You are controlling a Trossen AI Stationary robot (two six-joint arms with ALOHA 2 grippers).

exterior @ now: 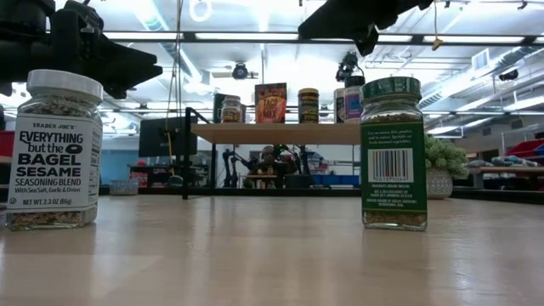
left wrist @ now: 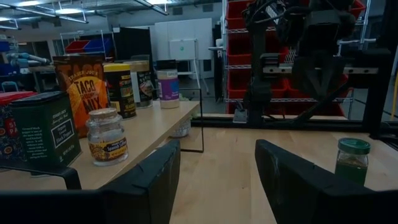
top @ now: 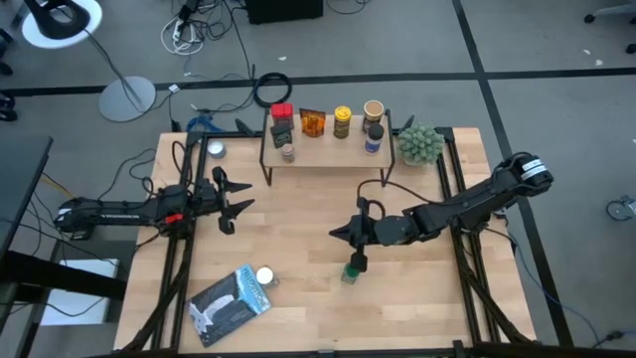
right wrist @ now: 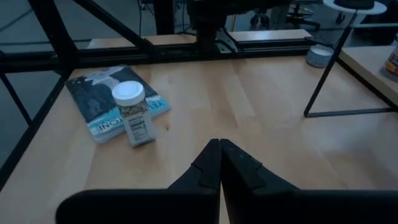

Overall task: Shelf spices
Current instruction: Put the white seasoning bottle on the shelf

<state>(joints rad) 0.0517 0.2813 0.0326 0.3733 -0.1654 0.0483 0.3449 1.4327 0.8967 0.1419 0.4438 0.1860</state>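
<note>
Green-lidded jar (top: 352,270) stands upright on the tabletop (top: 298,298) at roughly 6 o'clock of the right gripper (top: 364,257), just beside or under its tip in the high view; long axis vertical. Right gripper is pinched shut with nothing between the fingers, as its own wrist view shows, so it would need to spread before any grasp. That view points away from the jar and toward the white-lidded jar (right wrist: 132,113), which stands against the flat blue-grey book (right wrist: 111,107), so gripper-to-jar contact can't be confirmed. Right arm is clearly nearer the green jar; the left gripper (top: 227,202) sits well apart at about 9 o'clock of it, jaws spread and empty. White-lidded jar lies at about 5 o'clock of the left gripper, so my call is left arm for that one. Shelf (top: 328,151) is at 12 o'clock of both jars and already carries about seven spices. Hard to read: whether the shelf has free space beyond its front edge, and the silver tin (top: 215,150) left of the shelf, too small to identify.
</note>
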